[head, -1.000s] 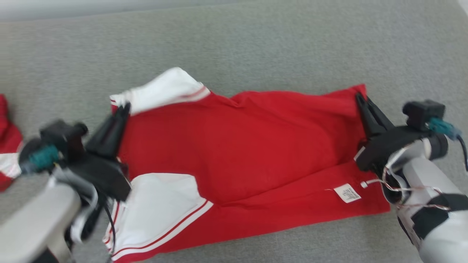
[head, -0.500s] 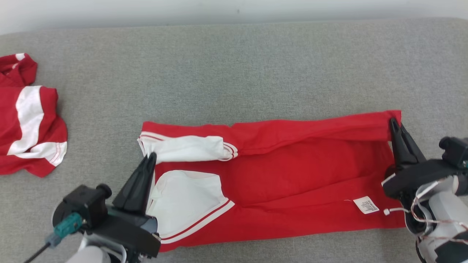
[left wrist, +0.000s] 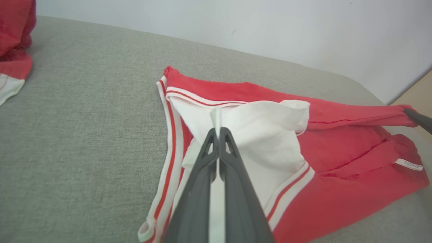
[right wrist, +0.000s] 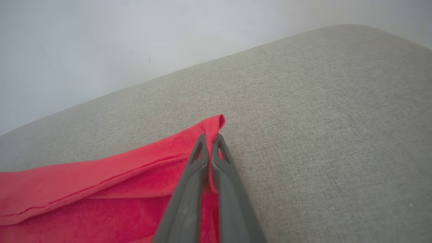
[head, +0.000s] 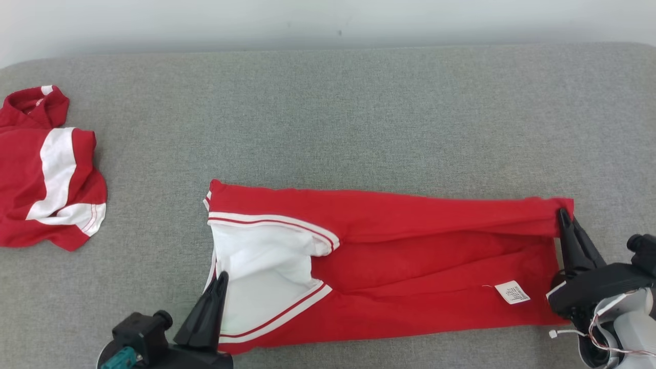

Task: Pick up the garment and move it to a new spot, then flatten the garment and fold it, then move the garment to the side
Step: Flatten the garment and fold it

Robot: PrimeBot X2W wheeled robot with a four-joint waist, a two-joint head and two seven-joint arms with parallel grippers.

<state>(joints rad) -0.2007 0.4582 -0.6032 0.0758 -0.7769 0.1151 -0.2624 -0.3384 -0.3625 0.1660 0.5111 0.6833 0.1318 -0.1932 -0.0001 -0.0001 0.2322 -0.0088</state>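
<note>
The red cotton garment with white, red-striped sleeves point(head: 410, 266) lies stretched left to right across the near half of the grey woven cushion point(head: 333, 118). The left gripper point(left wrist: 217, 130) is clamped on its white sleeve fabric at the left end. The right gripper point(right wrist: 211, 139) pinches its far right corner. A crumpled red-and-white garment point(head: 46, 174) lies well apart at the left.

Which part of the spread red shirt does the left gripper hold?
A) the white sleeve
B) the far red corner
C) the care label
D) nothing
A: in the left wrist view the left gripper is shut on the white sleeve of the red shirt.
</note>
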